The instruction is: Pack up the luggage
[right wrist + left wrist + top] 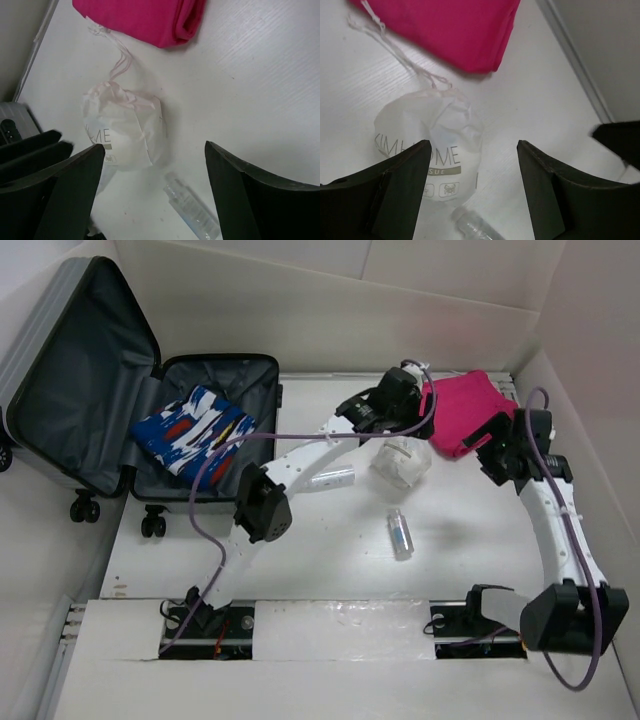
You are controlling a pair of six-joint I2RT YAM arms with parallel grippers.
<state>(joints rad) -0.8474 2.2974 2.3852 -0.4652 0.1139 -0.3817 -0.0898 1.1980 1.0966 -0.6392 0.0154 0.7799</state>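
Note:
The luggage [70, 370] lies open at the far left, with its lid up and a blue, white and red patterned cloth [195, 430] in its base. A white drawstring bag [400, 465] sits mid-table, with a folded pink cloth [465, 410] behind it and a clear bottle [400, 533] in front. My left gripper [400, 418] hovers open above the bag [430, 145], holding nothing [474, 150]. My right gripper [492, 462] is open and empty [154, 147] to the right of the bag [125, 130], beside the pink cloth [145, 17].
A second clear bottle [330, 480] lies under the left arm's forearm. White walls enclose the table at the back and right. The bottle in front of the bag shows in both wrist views, left [470, 227] and right [192, 207]. The pink cloth [455, 30] fills the top of the left wrist view.

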